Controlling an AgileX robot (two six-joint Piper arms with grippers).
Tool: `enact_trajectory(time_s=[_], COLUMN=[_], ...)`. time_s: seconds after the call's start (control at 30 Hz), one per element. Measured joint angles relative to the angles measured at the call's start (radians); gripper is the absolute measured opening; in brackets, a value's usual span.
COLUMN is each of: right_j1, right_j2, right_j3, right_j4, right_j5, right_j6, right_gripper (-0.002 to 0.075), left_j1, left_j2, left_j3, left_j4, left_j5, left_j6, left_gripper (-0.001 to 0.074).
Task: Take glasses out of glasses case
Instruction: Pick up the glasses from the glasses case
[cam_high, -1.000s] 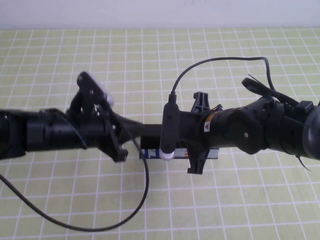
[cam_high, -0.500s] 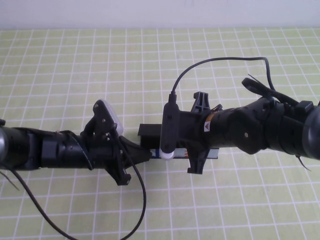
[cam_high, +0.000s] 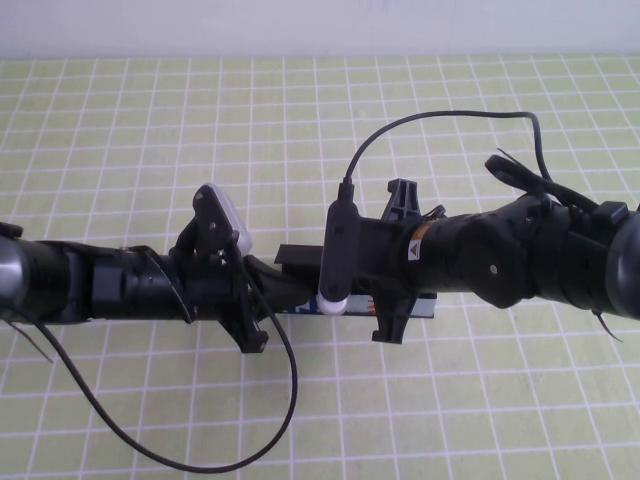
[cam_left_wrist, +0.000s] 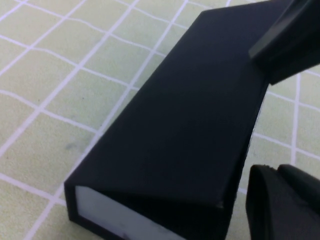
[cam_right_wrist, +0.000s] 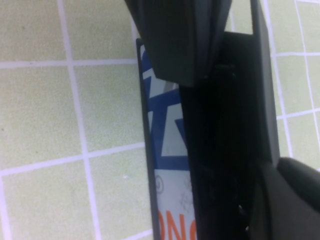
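The glasses case (cam_high: 298, 258) lies across the table's middle, mostly hidden under both arms. Its white strip with blue and orange print shows in the right wrist view (cam_right_wrist: 167, 165). My right gripper (cam_high: 393, 265) reaches down over it, its fingers shut together. My left gripper (cam_high: 283, 287) is at the case's left end. In the left wrist view (cam_left_wrist: 257, 112) its fingers are shut together beside the case. The lid looks slightly raised at its near end. The glasses are hidden.
The table (cam_high: 150, 120) is covered with a green mat with a white grid. A black cable (cam_high: 290, 400) loops from the left arm over the front of the mat. Another cable (cam_high: 440, 118) arcs above the right arm.
My left arm has swung down and to the right, bringing its gripper to the case's left end. The right arm and the case have stayed put.
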Motion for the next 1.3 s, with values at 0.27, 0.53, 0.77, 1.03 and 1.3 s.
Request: enact_trajectory(time_s=[0.27,0.53,0.77,1.03,1.3], right_j1=[0.0,-0.001,-0.003,-0.005,-0.005], right_j2=[0.0,0.0,0.0,0.0,-0.115], right_j3=[0.0,0.0,0.0,0.0,0.004], right_j4=[0.018,0.024,0.029,0.056,0.286], right_j5=[-0.006,-0.011,-0.014,-0.014,0.054], right_j6=[0.0,0.0,0.002,0.003,0.003], right_gripper=[-0.0004,-0.0004,-0.0005,-0.0001,0.0227], left_j1=[0.0,0.0,0.0,0.001,0.001], left_j2=[0.001,0.005,0.05,0.061,0.061], left_j3=[0.0,-0.05,-0.082,-0.09,-0.09], left_j4=[0.0,0.0,0.0,-0.015,-0.019], left_j5=[-0.044,-0.046,-0.047,-0.059,-0.067], left_j6=[0.081,0.108,0.104,0.099,0.095], left_gripper=[-0.0004,-0.0004,-0.0004,-0.0004,-0.0004])
